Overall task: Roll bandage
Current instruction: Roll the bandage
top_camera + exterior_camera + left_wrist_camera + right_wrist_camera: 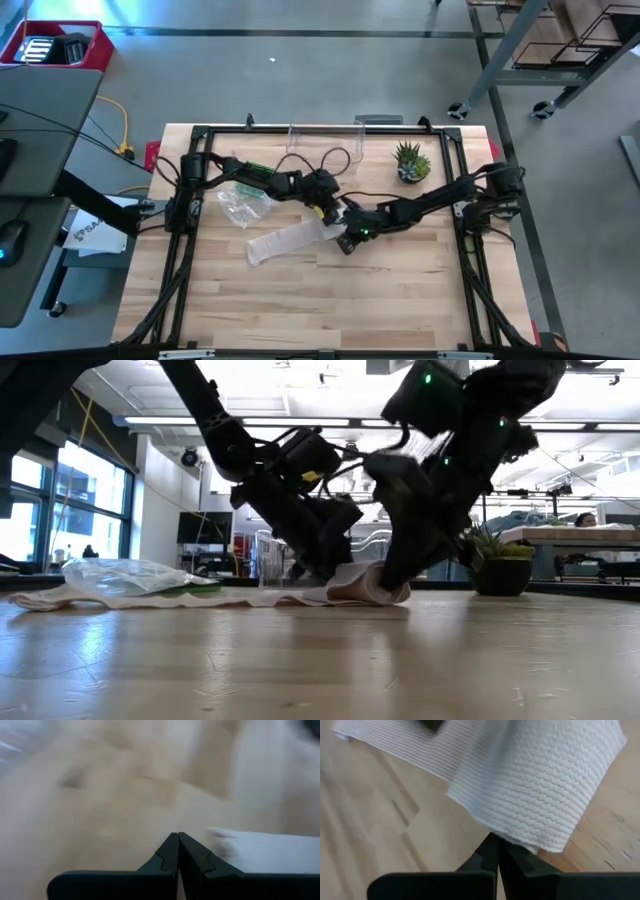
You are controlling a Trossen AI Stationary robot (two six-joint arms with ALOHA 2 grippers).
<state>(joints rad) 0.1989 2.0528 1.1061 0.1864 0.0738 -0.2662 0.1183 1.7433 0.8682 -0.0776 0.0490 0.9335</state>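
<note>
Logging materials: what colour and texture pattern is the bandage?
White bandage with a wavy crinkled weave, clearest in the right wrist view.

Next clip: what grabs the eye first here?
Both dark arms meet at mid-table over a white bandage, flat toward the left and curled up at its right end. The left gripper and right gripper are both shut at that rolled end. Behind sit a crumpled plastic bag and small potted plant.

Plant (411, 161) (rear right), wrapper (243, 203) left.

Bright overhead lighting; left wrist view blurred
</note>
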